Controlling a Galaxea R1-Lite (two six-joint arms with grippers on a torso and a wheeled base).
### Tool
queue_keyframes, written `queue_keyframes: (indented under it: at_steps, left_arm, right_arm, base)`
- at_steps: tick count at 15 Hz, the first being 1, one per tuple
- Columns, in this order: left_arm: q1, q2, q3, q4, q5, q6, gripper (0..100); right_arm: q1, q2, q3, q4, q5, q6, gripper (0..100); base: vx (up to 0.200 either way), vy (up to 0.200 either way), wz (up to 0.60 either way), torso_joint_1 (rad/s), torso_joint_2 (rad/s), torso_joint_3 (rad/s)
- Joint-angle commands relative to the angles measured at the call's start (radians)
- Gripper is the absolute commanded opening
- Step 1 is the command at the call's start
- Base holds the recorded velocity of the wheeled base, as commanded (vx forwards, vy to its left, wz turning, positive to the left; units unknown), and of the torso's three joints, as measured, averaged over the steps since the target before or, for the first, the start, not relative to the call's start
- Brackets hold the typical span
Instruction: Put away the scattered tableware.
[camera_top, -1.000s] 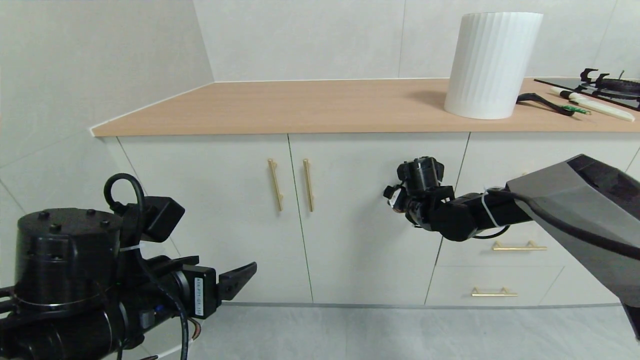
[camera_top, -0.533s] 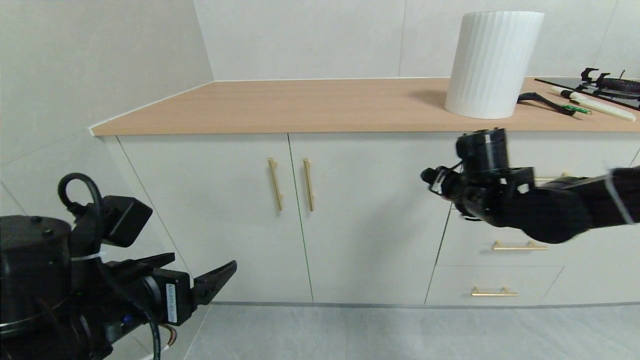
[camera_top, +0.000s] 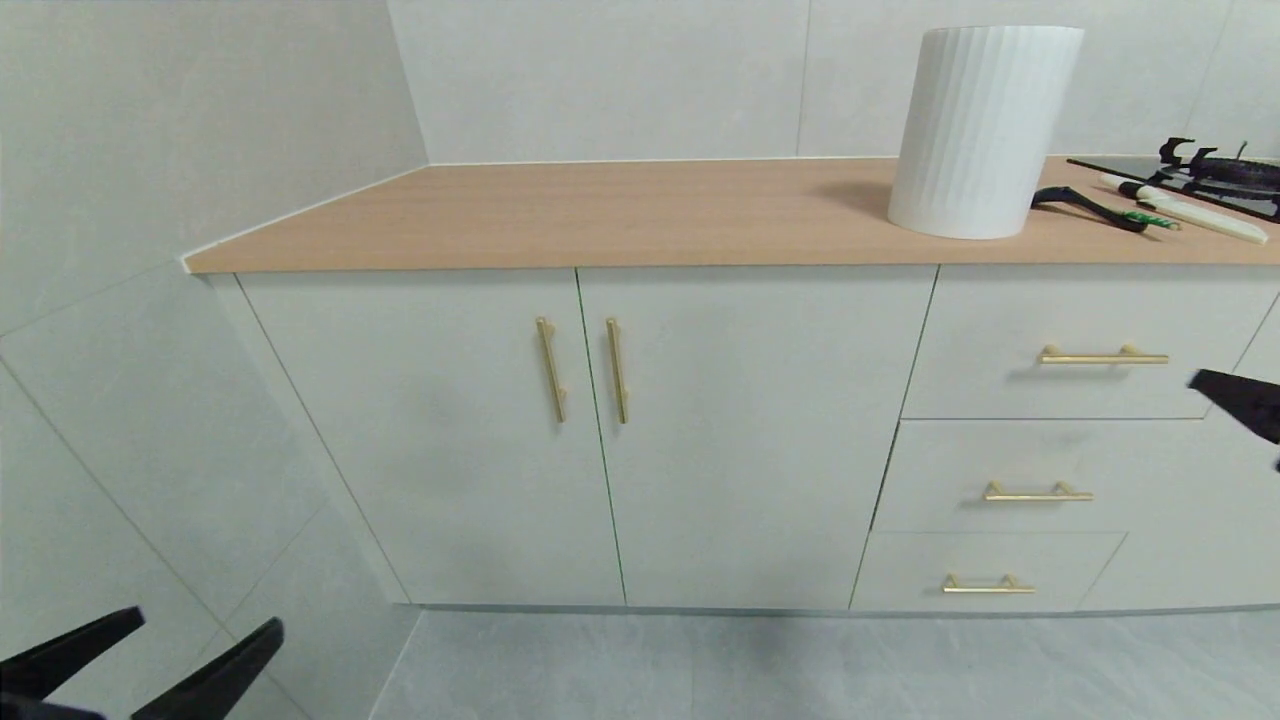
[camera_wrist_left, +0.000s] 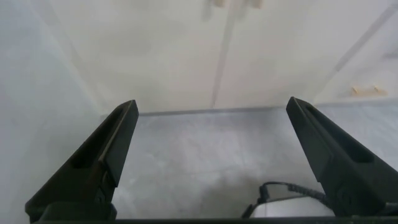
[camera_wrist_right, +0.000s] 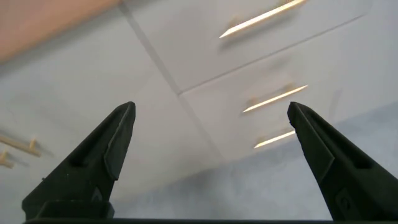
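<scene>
Wood-toned tabletop (camera_top: 600, 215) is sitting over pale cabinet doors (camera_top: 500, 440) and a stack of three drawers (camera_top: 1000, 450), all carrying gold handles. White ribbed container (camera_top: 985, 130) is standing upright toward its right end. Scattered tableware is lying on the tabletop just right of that container: a black-handled utensil (camera_top: 1090, 208) nearest it, then a green-marked piece (camera_top: 1152, 219) and a long white knife (camera_top: 1205, 217) beside the stove (camera_top: 1225, 172). My left claw (camera_top: 208, 620) is hanging low by the left wall, above grey floor (camera_top: 800, 665), fingers spread wide, holding nothing. My right claw (camera_wrist_right: 210, 111) is facing the drawers, fingers likewise gaping, empty. Both are sitting well apart from the tableware.
</scene>
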Motion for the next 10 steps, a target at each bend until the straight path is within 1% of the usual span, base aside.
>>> queue_keyframes:
  at_steps: [1,2,3,4,5,6,7,8,10]
  left_arm:
    - [0.129,-0.317,0.034,0.178,-0.062,-0.005,100]
    - [0.197,-0.390,0.049,0.216,-0.108,-0.005,100]
    - [0.254,-0.472,0.063,0.228,-0.154,-0.005,100]
    - [0.289,-0.544,0.069,0.241,-0.194,-0.005,100]
    - [0.303,-0.574,0.069,0.251,-0.210,-0.005,100]
    - [0.343,-0.670,0.078,0.285,-0.222,-0.002,100]
    - [0.399,-0.719,0.100,0.290,-0.234,0.000,100]
    - [0.410,-0.749,0.131,0.287,-0.236,0.009,100]
    - [0.410,-0.749,0.204,0.259,-0.145,0.052,100]
  right_arm:
    - [-0.081,-0.555,0.235,0.035,0.005,-0.172,100]
    - [-0.092,-0.634,0.266,0.084,0.003,-0.198,100]
    - [-0.119,-0.687,0.281,0.138,0.003,-0.198,100]
    - [-0.139,-0.728,0.281,0.173,0.006,-0.198,100]
    - [-0.145,-0.746,0.281,0.182,0.006,-0.198,100]
    - [-0.173,-0.811,0.284,0.201,0.005,-0.200,100]
    - [-0.194,-0.863,0.306,0.228,0.008,-0.200,100]
    - [-0.199,-0.921,0.341,0.261,0.008,-0.200,100]
    - [-0.201,-0.920,0.413,0.248,-0.024,-0.178,100]
  base:
    - [0.000,0.000,0.00,0.000,0.00,0.000]
    - [0.000,0.000,0.00,0.000,0.00,0.000]
    - [0.000,0.000,0.00,0.000,0.00,0.000]
    - [0.000,0.000,0.00,0.000,0.00,0.000]
    - [0.000,0.000,0.00,0.000,0.00,0.000]
    - [0.000,0.000,0.00,0.000,0.00,0.000]
    - [0.000,0.000,0.00,0.000,0.00,0.000]
    - [0.000,0.000,0.00,0.000,0.00,0.000]
    - [0.000,0.000,0.00,0.000,0.00,0.000]
